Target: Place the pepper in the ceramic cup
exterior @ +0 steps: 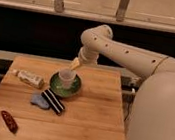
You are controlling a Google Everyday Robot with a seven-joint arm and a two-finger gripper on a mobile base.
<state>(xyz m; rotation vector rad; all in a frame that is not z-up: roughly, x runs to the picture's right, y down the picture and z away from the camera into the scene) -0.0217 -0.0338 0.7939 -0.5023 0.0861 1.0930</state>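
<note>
The pepper (9, 120) is a small dark red glossy piece lying at the front left of the wooden table (86, 125). The ceramic cup (66, 79) is a pale round cup standing on a green saucer (72, 89) near the table's middle back. My gripper (76, 64) hangs from the white arm just above and behind the cup's rim, far from the pepper. Nothing shows in the gripper.
A small bottle (29, 78) lies on its side at the left. A black-and-white striped block (53, 101) and a blue piece (39, 100) lie in front of the saucer. My white body (159, 117) fills the right side. A dark wall runs behind the table.
</note>
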